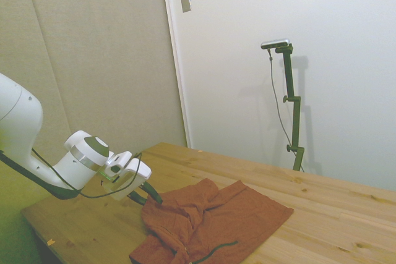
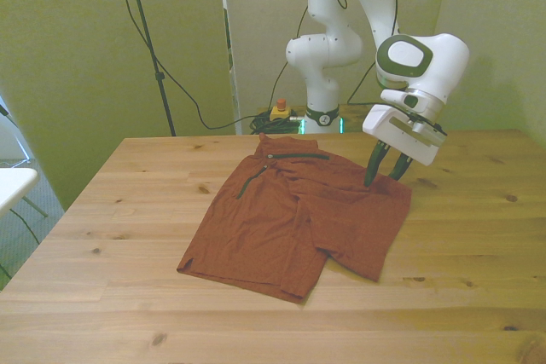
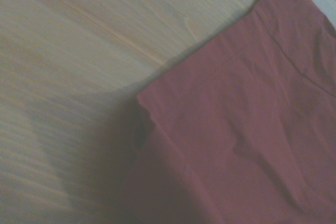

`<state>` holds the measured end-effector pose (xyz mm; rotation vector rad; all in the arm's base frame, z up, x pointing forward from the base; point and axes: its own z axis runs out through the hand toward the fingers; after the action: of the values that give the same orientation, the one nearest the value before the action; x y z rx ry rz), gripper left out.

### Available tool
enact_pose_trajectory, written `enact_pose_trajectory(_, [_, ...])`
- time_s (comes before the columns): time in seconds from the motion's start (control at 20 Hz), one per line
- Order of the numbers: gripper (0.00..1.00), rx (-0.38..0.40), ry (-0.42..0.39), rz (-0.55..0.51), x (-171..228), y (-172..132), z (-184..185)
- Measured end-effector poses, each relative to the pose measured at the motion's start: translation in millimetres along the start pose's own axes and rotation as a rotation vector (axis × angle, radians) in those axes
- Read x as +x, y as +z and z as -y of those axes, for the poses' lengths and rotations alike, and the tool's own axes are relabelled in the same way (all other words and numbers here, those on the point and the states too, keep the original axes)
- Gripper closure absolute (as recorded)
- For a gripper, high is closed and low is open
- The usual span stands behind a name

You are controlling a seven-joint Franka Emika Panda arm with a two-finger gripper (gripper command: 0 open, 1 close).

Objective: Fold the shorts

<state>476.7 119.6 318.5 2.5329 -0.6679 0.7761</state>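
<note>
Wooden table, wrinkled rust-red shorts

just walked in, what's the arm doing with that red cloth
The white arm's tool hangs at the edge of the rust-red shorts on the front view's right, fingers slightly apart, gripping nothing. The shorts lie on the wooden table, wrinkled, with one part already lapped over another.

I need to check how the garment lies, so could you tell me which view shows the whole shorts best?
The front view: the shorts lie complete there, every edge and the dark trim visible, with the gripper at the corner on the front view's right. The side view cuts them off at the picture's bottom edge. The wrist view shows only one corner, blurred.
</note>
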Motion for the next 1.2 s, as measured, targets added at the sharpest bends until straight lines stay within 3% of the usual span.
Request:
enact_pose_trajectory(0.8, [1.0,0.007,0.016,0.004,6,12,5])
enact_pose_trajectory(1.0, [1.0,0.003,0.082,-0.009,30,13,-13])
enact_pose_trajectory(1.2, [1.0,-0.004,0.192,-0.024,74,23,-62])
